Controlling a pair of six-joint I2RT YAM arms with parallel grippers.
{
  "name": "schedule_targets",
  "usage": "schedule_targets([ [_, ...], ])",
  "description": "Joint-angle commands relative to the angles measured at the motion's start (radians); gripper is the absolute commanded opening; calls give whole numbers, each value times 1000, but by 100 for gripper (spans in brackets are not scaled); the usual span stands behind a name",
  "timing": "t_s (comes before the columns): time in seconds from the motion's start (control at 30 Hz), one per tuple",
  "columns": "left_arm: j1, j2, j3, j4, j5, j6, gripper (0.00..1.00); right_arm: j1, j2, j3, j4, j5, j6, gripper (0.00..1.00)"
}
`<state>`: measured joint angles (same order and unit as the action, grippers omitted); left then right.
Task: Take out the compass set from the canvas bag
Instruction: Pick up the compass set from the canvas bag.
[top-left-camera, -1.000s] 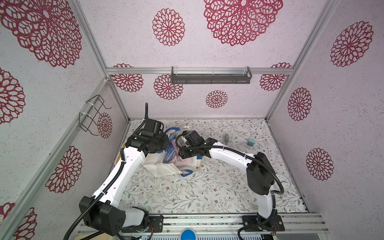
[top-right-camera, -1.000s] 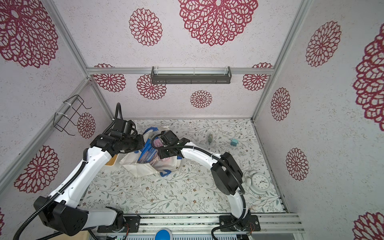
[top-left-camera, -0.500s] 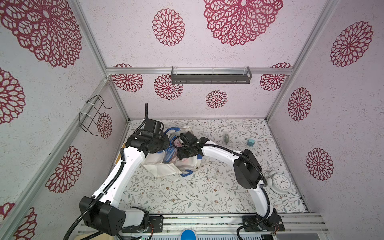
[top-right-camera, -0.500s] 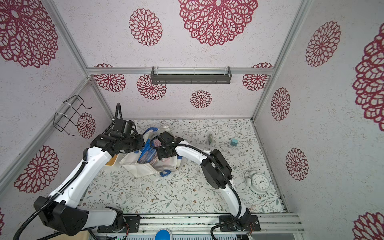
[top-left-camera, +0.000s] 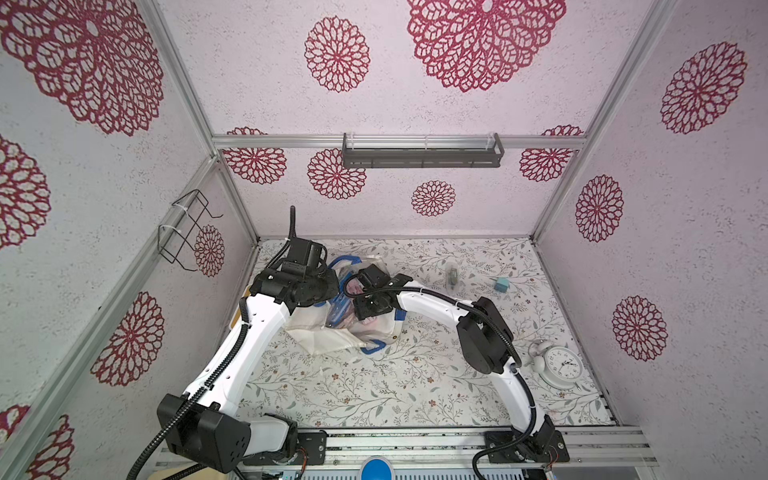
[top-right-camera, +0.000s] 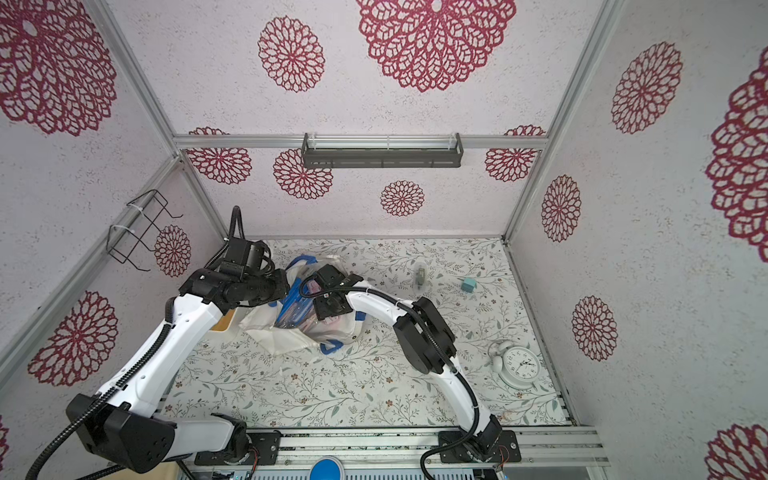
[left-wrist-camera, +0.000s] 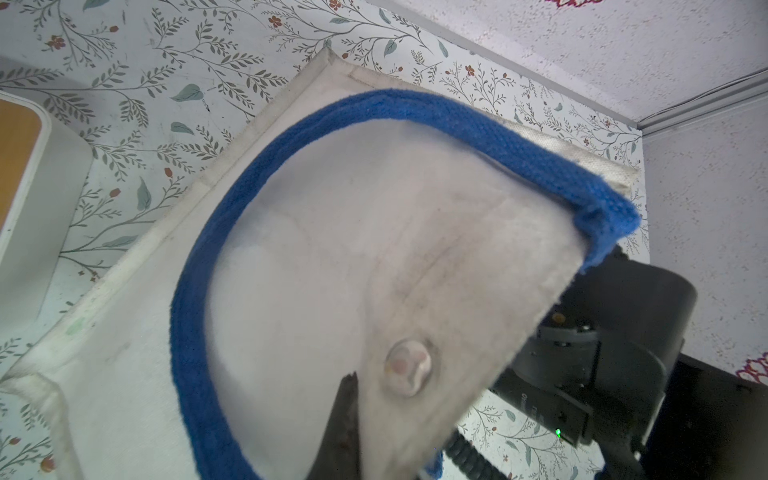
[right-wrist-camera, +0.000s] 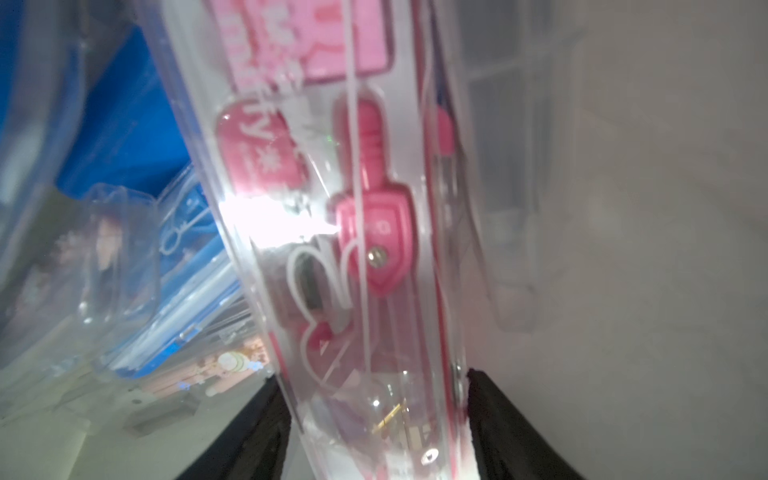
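Note:
The off-white canvas bag (top-left-camera: 324, 345) with blue handles lies at the back left of the floral table, its mouth lifted. My left gripper (left-wrist-camera: 361, 415) is shut on the bag's upper rim fabric (left-wrist-camera: 415, 291) and holds it up. My right gripper (right-wrist-camera: 376, 415) is inside the bag and open. Its two black fingers (right-wrist-camera: 266, 419) straddle the compass set (right-wrist-camera: 365, 232), a clear slim case with a pink compass. One finger touches the case and a thin gap shows at the other. In both top views the right wrist (top-left-camera: 372, 305) (top-right-camera: 332, 305) hides its fingers.
A blue clear case (right-wrist-camera: 187, 266) lies beside the compass set in the bag. A white alarm clock (top-left-camera: 561, 365) stands at the right, a teal block (top-left-camera: 502, 284) and a small clear item (top-left-camera: 452, 276) near the back. A wood-topped white box (left-wrist-camera: 20, 187) sits left of the bag.
My right arm has folded leftward and its gripper has gone deeper into the bag, jaws a little wider. The left gripper and the raised rim have stayed put.

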<state>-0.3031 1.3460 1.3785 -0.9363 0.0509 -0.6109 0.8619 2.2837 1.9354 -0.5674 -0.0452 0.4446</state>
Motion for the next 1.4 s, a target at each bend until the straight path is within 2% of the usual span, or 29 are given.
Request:
schedule_targets([
  [0.0, 1, -33, -3, -9, 7, -10, 0, -5, 21, 49, -36, 27, -20, 68],
  [0.27, 2, -33, -1, -10, 7, -5, 0, -5, 78, 123, -74, 37, -10, 66],
  [0.57, 3, -31, 2, -8, 3, -3, 0, -5, 22, 89, -63, 62, -2, 50],
  [0.83, 5, -25, 4, -6, -1, 1, 0, -4, -138, -25, -3, 48, 22, 46],
  [1.17, 13, -15, 6, 7, -6, -2, 0, -4, -427, -264, 81, -39, 14, 43],
  [1.37, 22, -13, 6, 16, -9, -3, 0, -14, -595, -367, 53, 9, -10, 42],
])
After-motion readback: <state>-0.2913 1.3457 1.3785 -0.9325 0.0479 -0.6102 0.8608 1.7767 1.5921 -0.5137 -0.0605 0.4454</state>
